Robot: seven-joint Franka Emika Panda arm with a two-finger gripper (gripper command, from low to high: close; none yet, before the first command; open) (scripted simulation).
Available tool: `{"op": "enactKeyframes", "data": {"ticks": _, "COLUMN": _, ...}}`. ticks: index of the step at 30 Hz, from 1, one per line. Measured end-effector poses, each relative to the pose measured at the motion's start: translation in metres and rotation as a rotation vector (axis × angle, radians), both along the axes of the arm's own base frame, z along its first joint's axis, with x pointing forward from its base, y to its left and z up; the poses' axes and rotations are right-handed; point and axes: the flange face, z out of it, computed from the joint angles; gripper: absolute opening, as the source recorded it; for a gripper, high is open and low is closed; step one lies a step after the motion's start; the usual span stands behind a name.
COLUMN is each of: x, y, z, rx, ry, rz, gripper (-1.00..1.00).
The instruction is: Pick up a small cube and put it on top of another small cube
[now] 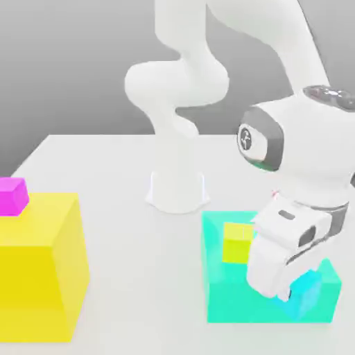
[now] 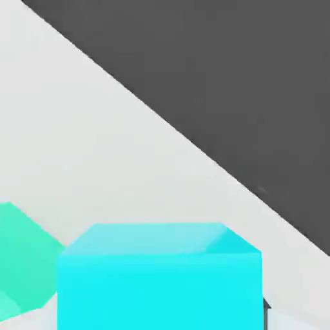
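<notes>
The small cyan-blue cube (image 1: 309, 291) is at the right front corner of the large flat teal block (image 1: 225, 291), partly hidden behind my hand. My gripper (image 1: 290, 286) reaches down right at this cube. In the hand view the cyan-blue cube (image 2: 160, 277) looms very close, with a corner of the teal block (image 2: 19, 258) beside it. I cannot tell whether the cube rests on the block or hangs just above it. A small yellow cube (image 1: 237, 243) sits on the teal block near its back, to the exterior view's left of my hand.
A big yellow block (image 1: 38, 270) stands at the exterior view's left, with a small magenta cube (image 1: 12, 195) on its top. The arm's white base (image 1: 177, 191) is at the back middle of the pale table (image 1: 139, 277).
</notes>
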Motion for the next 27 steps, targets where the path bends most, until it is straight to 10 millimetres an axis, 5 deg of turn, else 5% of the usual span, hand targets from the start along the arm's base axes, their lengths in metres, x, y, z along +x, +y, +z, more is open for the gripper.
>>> {"op": "enactKeyframes", "data": {"ticks": 3, "x": -0.038, "y": 0.028, "z": 0.025, "rx": -0.016, "ry": -0.002, "rz": 0.214, "gripper": -1.00}}
{"op": "enactKeyframes", "data": {"ticks": 17, "x": -0.201, "y": 0.050, "z": 0.096, "rx": -0.043, "ry": 0.008, "rz": 1.080, "gripper": -1.00}}
{"op": "enactKeyframes", "data": {"ticks": 24, "x": -0.218, "y": 0.034, "z": 0.031, "rx": -0.010, "ry": 0.061, "rz": 1.100, "gripper": -1.00}}
{"op": "enactKeyframes", "data": {"ticks": 25, "x": -0.218, "y": 0.033, "z": 0.023, "rx": -0.010, "ry": 0.061, "rz": 1.100, "gripper": 1.00}}
{"op": "enactKeyframes", "data": {"ticks": 27, "x": -0.218, "y": 0.033, "z": 0.023, "rx": -0.010, "ry": 0.061, "rz": 1.100, "gripper": 1.00}}
